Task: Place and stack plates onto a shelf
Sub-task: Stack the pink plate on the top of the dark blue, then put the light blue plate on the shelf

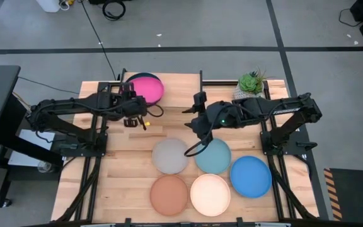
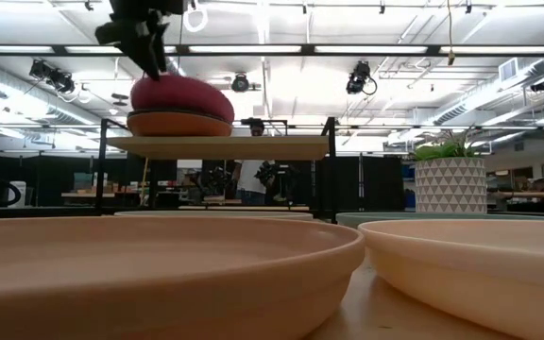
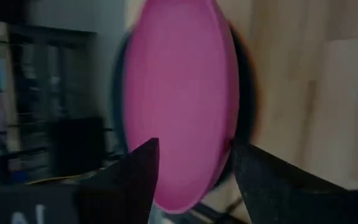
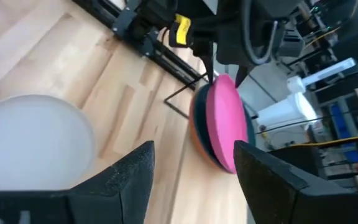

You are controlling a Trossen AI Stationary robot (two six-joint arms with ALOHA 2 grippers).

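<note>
Potted plant (image 1: 252,82) — beside shelf (image 2: 217,146).

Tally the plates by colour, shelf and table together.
magenta plate: 1
navy plate: 1
orange plate: 1
grey plate: 1
pale blue plate: 1
bright blue plate: 1
terracotta plate: 1
cream plate: 1
Total: 8 in plain view

We see a grey floor (image 1: 188,25) crossed by dark lines around the slatted table (image 1: 118,176). A potted plant (image 1: 252,82) sits upper right, cables (image 1: 113,9) top centre. Ceiling strip lights (image 2: 385,49) glow overhead.
</note>
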